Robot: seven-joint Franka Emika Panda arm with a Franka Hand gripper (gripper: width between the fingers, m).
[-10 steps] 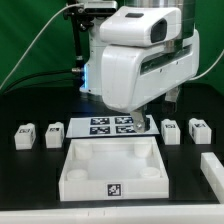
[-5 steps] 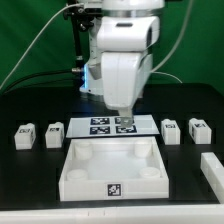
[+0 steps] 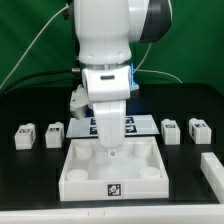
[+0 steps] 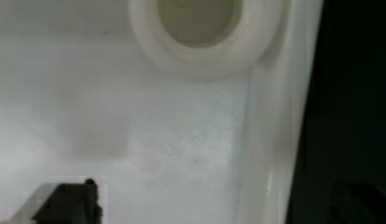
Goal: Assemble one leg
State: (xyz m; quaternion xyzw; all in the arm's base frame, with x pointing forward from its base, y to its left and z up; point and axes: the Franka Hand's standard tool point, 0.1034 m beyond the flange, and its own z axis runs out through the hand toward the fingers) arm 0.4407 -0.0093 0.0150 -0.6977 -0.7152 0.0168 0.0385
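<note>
Four legs, small white pegs with marker tags, stand on the black table. Two are at the exterior view's left point(image 3: 25, 135) point(image 3: 54, 132) and two at its right point(image 3: 171, 130) point(image 3: 198, 129). My gripper point(image 3: 112, 151) hangs low astride the back wall of the large white square panel point(image 3: 150, 152), near its back middle. It holds nothing. In the wrist view one dark finger point(image 4: 69, 202) shows far to one side over the panel's floor point(image 4: 172, 130), so the jaws stand apart. A round corner socket point(image 4: 199, 35) lies ahead of it.
The marker board point(image 3: 137, 125) lies behind the panel, partly hidden by the arm. Another white part point(image 3: 213, 170) lies at the exterior view's right edge. The black table point(image 4: 359, 110) shows beside the panel's wall in the wrist view.
The arm has swung from over the marker board toward the exterior view's left and forward. The gripper has come down astride the panel's back wall. The legs have not moved.
</note>
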